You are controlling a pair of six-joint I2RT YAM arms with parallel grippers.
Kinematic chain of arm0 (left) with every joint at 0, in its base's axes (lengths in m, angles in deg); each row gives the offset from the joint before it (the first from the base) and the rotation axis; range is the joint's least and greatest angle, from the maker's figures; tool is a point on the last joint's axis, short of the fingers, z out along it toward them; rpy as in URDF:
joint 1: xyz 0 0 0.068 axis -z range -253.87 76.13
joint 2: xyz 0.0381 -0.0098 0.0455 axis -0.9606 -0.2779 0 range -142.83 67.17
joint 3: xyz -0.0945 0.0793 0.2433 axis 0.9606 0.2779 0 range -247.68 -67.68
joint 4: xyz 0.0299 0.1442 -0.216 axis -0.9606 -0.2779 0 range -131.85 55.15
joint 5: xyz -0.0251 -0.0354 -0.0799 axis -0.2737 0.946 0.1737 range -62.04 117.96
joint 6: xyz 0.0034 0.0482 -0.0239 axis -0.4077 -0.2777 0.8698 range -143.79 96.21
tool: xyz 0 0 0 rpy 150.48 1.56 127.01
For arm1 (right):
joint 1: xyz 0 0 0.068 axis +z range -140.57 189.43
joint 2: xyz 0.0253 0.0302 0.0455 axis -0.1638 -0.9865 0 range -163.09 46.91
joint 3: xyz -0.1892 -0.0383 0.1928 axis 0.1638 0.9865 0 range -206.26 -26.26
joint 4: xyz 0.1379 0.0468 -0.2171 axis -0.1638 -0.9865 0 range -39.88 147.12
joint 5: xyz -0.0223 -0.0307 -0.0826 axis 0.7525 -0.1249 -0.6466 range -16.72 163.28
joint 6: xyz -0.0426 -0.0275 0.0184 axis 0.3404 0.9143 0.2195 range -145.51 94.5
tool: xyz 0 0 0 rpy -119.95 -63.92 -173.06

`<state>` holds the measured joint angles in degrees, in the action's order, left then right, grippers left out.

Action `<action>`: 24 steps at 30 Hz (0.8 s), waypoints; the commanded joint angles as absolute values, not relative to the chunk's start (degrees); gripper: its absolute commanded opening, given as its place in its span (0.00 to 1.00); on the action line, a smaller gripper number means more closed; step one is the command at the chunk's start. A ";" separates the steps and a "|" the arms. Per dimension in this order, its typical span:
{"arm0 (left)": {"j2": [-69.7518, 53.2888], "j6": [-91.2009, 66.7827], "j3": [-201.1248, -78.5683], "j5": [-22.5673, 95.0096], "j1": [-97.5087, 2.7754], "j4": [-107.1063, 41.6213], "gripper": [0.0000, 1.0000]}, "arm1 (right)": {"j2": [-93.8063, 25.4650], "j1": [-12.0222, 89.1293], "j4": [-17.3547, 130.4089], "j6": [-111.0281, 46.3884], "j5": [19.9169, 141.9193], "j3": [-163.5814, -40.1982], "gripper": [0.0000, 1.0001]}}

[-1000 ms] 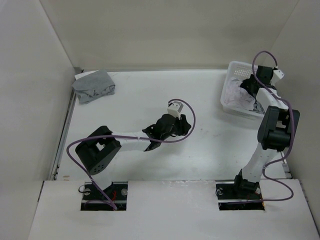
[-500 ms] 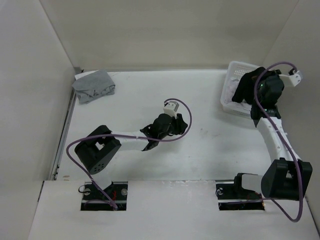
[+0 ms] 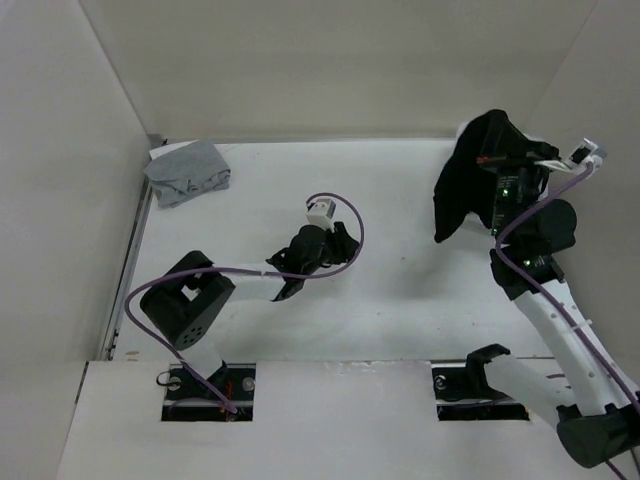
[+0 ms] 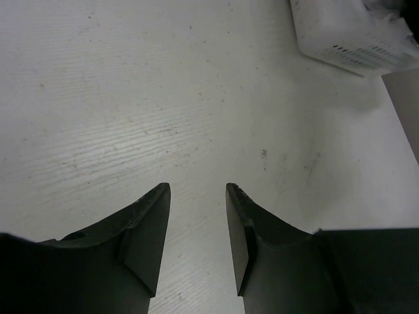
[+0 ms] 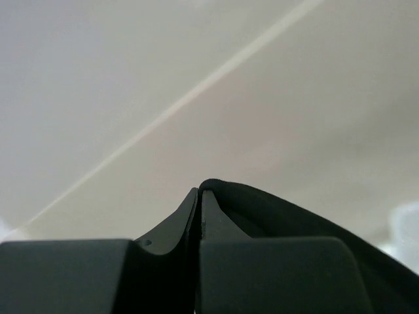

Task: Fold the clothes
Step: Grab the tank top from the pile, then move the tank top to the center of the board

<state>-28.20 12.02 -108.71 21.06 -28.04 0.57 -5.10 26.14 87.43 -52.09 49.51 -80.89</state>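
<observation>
From above, the right arm (image 3: 530, 290) holds the black garment (image 3: 468, 180) up in the far right corner. It hangs as one bunched drape from a single pinch, well off the table (image 3: 420, 300). The main risk, as I judge it, is that such a small hold slips under the cloth's weight. A trailing hem could also snag whatever lies beneath it, which the drape hides. The right wall (image 3: 600, 90) is close beside the wrist, so any swing outward has little room. The free space is the bare middle of the table, towards the near edge. The left gripper (image 3: 338, 245) sits in that space, and cloth laid down carelessly could land over it. The grey garment (image 3: 187, 172) lies folded in the far left corner, well apart from both arms. In the left wrist view the left gripper's jaws stand partly apart with nothing between them, over bare table. The white basket (image 4: 347, 46) is far off at the upper right, so nothing crowds this side. In the right wrist view the right gripper (image 5: 198, 195) has its jaws pressed together. A thin black fold curves out from the tips, which suggests a shallow bite near an edge of the cloth. Behind it are only blank walls and a seam. A pale blur at the right edge is too vague to name.
</observation>
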 commanded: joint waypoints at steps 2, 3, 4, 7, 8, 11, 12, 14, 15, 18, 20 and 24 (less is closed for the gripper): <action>-21.16 12.95 -107.23 20.05 -30.23 5.67 0.38 | -7.49 38.64 87.19 -39.22 55.96 -95.42 0.02; -18.89 13.12 -106.27 18.92 -31.36 5.67 0.39 | -9.32 42.91 85.18 -37.74 58.22 -99.52 0.02; -17.57 13.30 -105.91 18.30 -32.07 5.24 0.39 | -9.95 44.61 84.38 -37.64 59.03 -100.95 0.02; -8.70 15.58 -102.93 14.78 -37.07 1.64 0.40 | -12.85 53.92 80.86 -38.60 63.51 -106.66 0.03; -6.59 16.20 -102.31 14.34 -38.56 0.41 0.41 | -13.29 55.33 80.42 -38.86 64.48 -107.28 0.03; 0.79 19.35 -100.99 14.69 -45.24 -5.56 0.42 | -15.40 59.56 79.80 -41.23 67.03 -108.08 0.03; 2.47 20.06 -100.90 14.95 -46.83 -7.06 0.42 | -16.19 60.00 79.71 -43.15 68.26 -107.73 0.04; 7.22 21.30 -100.20 15.39 -50.78 -10.31 0.42 | -18.47 60.01 81.02 -49.12 73.78 -106.07 0.04; 8.80 21.30 -99.85 15.22 -51.75 -10.93 0.43 | -19.87 59.74 82.51 -51.84 76.33 -104.93 0.05; 12.49 21.04 -98.53 14.52 -54.21 -12.60 0.46 | -24.17 55.89 88.74 -58.53 77.85 -98.44 0.09; 13.03 20.95 -97.92 14.25 -55.27 -13.83 0.47 | -29.17 51.68 89.99 -62.22 77.76 -96.05 0.10; 10.84 21.21 -97.21 14.07 -56.77 -16.47 0.47 | -42.36 44.99 86.75 -67.86 81.35 -97.70 0.10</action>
<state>12.02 20.37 -98.38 14.59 -55.67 -13.33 -35.24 49.06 86.22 -60.29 77.79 -97.65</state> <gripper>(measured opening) 0.468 0.108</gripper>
